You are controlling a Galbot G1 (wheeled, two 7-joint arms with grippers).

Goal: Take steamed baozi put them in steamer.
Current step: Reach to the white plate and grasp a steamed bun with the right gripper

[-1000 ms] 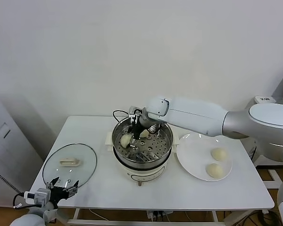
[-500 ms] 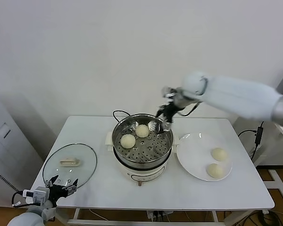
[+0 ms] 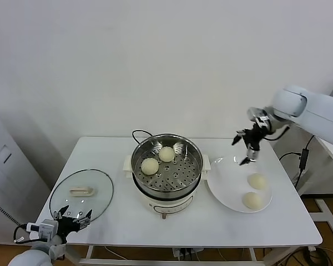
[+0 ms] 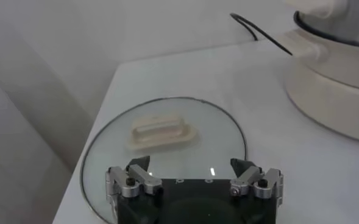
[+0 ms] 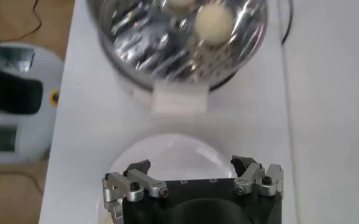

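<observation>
The white surface [image 3: 122, 219] carries everything. At its middle stands the steamer [image 3: 167, 169], a shiny steel pot on a white base, its black cord trailing toward the far edge. On the perforated tray inside lie two steamed baozi — one [image 3: 150, 165] toward the left edge, the other [image 3: 167, 154] just beside it toward the far edge. Beside the steamer, toward the right edge, sits the white plate [image 3: 222, 191] with two more baozi, one [image 3: 257, 181] farther back and one [image 3: 252, 200] nearer the front edge. Toward the left edge a glass lid [image 3: 64, 194] with a cream handle lies flat. The right gripper [image 3: 244, 149] hangs above the plate's far rim, jaws spread and holding nothing. The left gripper [image 3: 72, 217] waits off the front-left corner — jaws spread too, over the lid's near rim.
</observation>
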